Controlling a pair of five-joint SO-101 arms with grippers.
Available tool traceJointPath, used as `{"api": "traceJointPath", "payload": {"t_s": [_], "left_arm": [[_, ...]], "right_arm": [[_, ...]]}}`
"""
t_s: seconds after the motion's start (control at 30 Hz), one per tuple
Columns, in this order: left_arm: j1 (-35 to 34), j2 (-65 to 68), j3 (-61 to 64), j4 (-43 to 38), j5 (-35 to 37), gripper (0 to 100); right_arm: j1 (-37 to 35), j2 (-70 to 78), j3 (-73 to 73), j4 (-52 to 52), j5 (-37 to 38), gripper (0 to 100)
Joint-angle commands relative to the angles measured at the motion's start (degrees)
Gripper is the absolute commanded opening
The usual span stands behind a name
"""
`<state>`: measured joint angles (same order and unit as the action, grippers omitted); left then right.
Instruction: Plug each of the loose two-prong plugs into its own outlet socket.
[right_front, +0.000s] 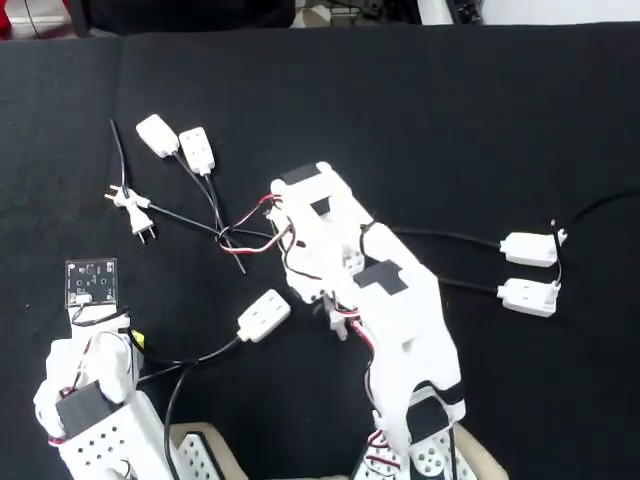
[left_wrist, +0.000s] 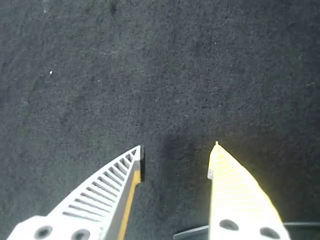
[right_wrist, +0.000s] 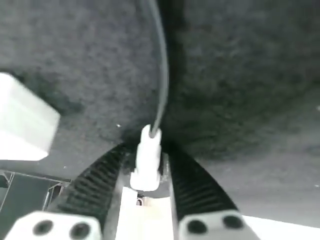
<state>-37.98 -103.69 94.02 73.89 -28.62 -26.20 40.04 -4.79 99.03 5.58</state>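
My right gripper (right_wrist: 145, 170) is shut on a white two-prong plug (right_wrist: 146, 157), whose black cable (right_wrist: 161, 75) runs away over the black cloth. A white outlet socket (right_wrist: 22, 125) lies close beside it. In the high view this arm's gripper (right_front: 325, 308) hangs at the table's middle, just right of that socket (right_front: 263, 315). Another loose plug (right_front: 131, 207) lies at the left, below two white sockets (right_front: 157, 135) (right_front: 197, 150). My left gripper (left_wrist: 175, 160) stands open over bare cloth near the front left (right_front: 105, 322), with nothing between its fingers.
Two more white sockets (right_front: 528, 250) (right_front: 527, 296) lie at the right with black cables leading off. Cables cross in a tangle (right_front: 235, 240) left of the right arm. The far edge of the black table (right_front: 420, 110) is open room.
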Motion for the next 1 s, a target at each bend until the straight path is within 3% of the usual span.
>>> {"api": "traceJointPath", "payload": {"t_s": [0.0, 0.4, 0.57, 0.83, 0.97], "left_arm": [[-0.75, -0.44, -0.4, 0.35, -0.53, 22], [-0.75, -0.44, -0.4, 0.35, -0.53, 22], [-0.75, -0.44, -0.4, 0.35, -0.53, 22], [-0.57, -0.44, -0.4, 0.35, -0.53, 22], [-0.4, -0.44, -0.4, 0.35, -0.53, 22]], "right_arm": [[-0.62, -0.66, -1.63, 1.85, -0.44, 1.1], [-4.4, -20.35, 3.65, -1.58, -0.79, 1.1], [-7.74, -35.21, 16.57, -12.48, -1.05, 1.1], [-7.47, -57.45, 41.1, -37.01, -3.34, 1.1], [-7.38, -66.07, 49.1, -43.78, -4.84, 1.1]]}}
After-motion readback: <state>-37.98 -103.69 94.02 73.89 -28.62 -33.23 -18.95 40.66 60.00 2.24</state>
